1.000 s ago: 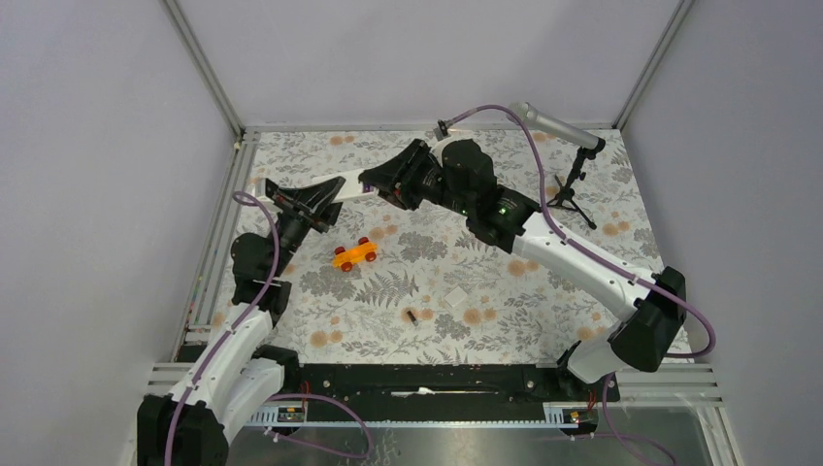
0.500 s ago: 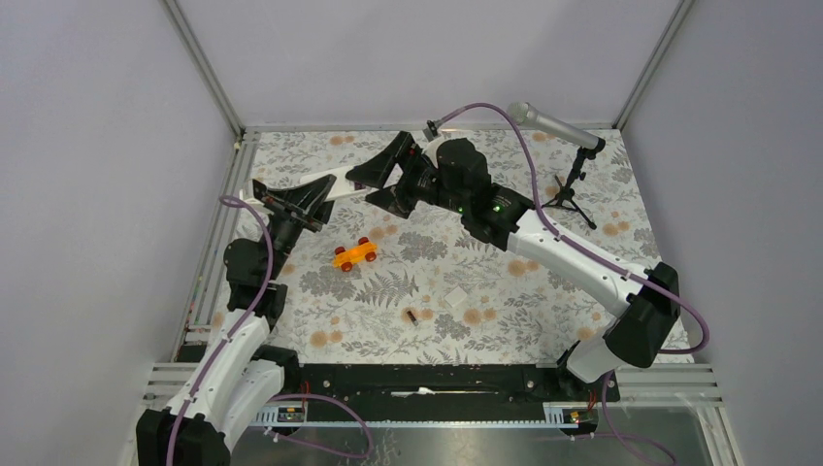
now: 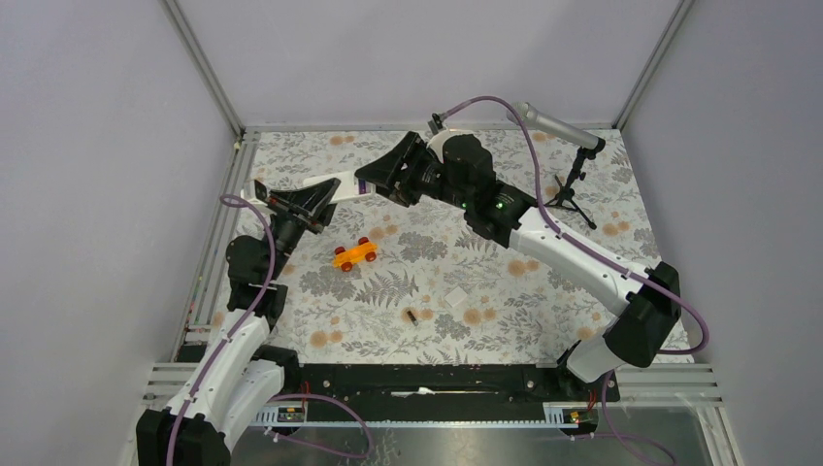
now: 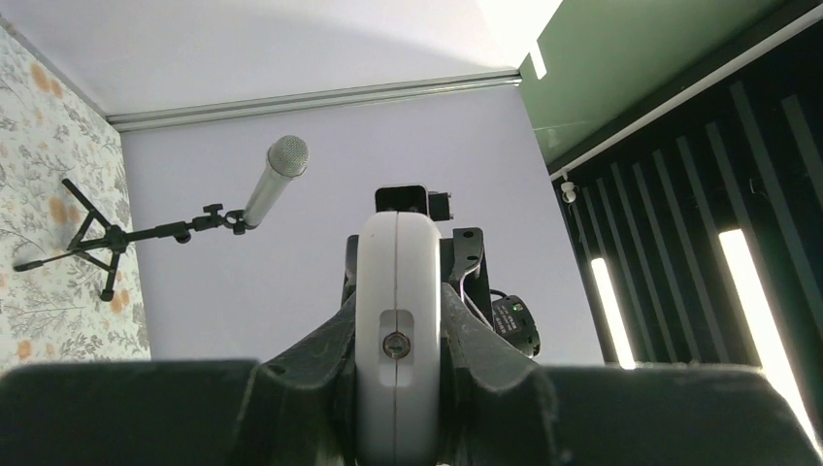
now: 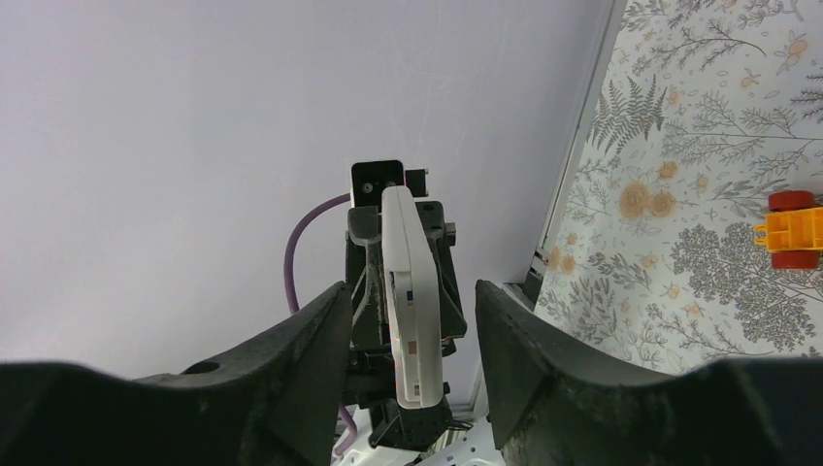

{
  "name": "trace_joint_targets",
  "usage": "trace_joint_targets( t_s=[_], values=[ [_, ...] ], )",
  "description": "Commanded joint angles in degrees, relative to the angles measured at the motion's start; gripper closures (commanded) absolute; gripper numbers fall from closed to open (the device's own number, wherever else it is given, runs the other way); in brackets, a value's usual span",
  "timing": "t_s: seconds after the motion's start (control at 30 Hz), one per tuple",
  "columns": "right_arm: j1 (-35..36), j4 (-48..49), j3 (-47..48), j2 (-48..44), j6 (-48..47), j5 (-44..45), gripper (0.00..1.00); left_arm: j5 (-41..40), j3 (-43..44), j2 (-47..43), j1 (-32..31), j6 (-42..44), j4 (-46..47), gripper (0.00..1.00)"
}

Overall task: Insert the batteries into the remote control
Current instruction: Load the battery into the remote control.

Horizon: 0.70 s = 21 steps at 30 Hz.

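My left gripper (image 3: pixel 309 199) (image 4: pixel 396 316) is shut on the white remote control (image 3: pixel 342 186) (image 4: pixel 396 291) and holds it in the air over the far left of the table. My right gripper (image 3: pixel 380 180) (image 5: pixel 410 291) is open, its fingers (image 5: pixel 291 349) standing on either side of the remote's free end (image 5: pixel 408 291) without touching it. A small blue spot shows on the remote's side; I cannot tell whether it is the blue-purple battery. The dark battery (image 3: pixel 411 315) lies on the table near the front middle.
An orange toy car (image 3: pixel 355 254) (image 5: pixel 791 231) sits on the floral table below the grippers. A small flat white square piece (image 3: pixel 456 299) lies right of the dark battery. A microphone on a tripod (image 3: pixel 573 170) (image 4: pixel 277 175) stands at the back right.
Both grippers have shifted slightly left with the remote between them. The right gripper's wrist has turned a little. The left gripper keeps hold of the remote.
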Motion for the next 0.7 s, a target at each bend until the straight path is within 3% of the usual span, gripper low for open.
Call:
trace_joint_targets(
  t_s=[0.0,0.3,0.6,0.67],
  values=[
    [-0.38,0.77,-0.05,-2.67,-3.34,1.87,0.46,0.86,2.06,-0.96,0.27,2.59,1.95,1.0],
    [-0.37,-2.8,2.22,-1.1,-6.04,3.81,0.6,2.62,3.33,0.02,0.27,4.56,3.48,1.0],
    [-0.37,-3.35,2.62,-0.53,-7.34,4.65,0.96,2.52,3.47,0.63,0.27,4.09,4.97,1.0],
    [-0.37,-3.35,2.85,-0.11,-7.47,4.15,0.97,2.63,3.38,0.93,0.27,3.9,5.5,1.0]
  ],
)
